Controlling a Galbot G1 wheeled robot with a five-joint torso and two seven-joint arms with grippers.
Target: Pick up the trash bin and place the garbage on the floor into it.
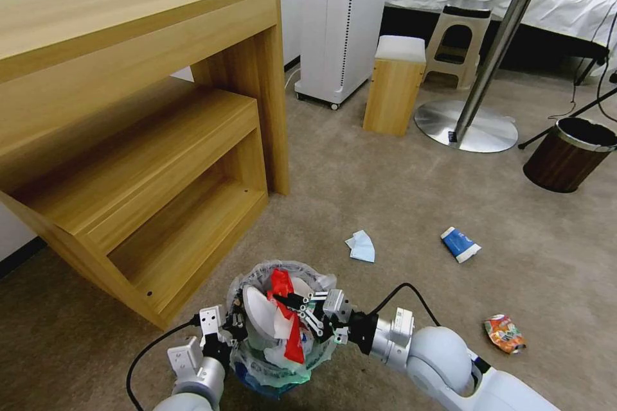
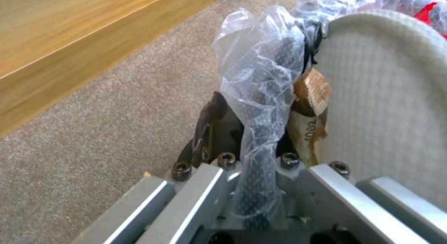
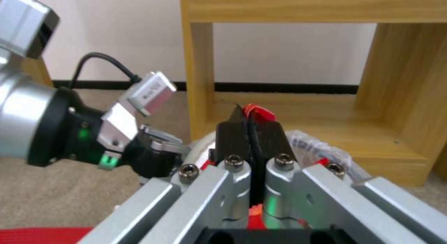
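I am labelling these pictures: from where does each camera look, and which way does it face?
Head view: high, looking down at the carpet; both arms hold the trash bin.
Left wrist view: along the left gripper, shut on the bin's rim.
Right wrist view: along the right gripper, pinching a red wrapper, facing the wooden desk.
Shared: the bin.

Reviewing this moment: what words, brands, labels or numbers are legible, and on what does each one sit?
"00": faint digits on the brown paper scrap inside the trash bin; the rest of that print is blurred.
Blue-white paper cup: printing too small to read.
Crushed orange can: printing too small to read.
Red wrapper: no legible text.
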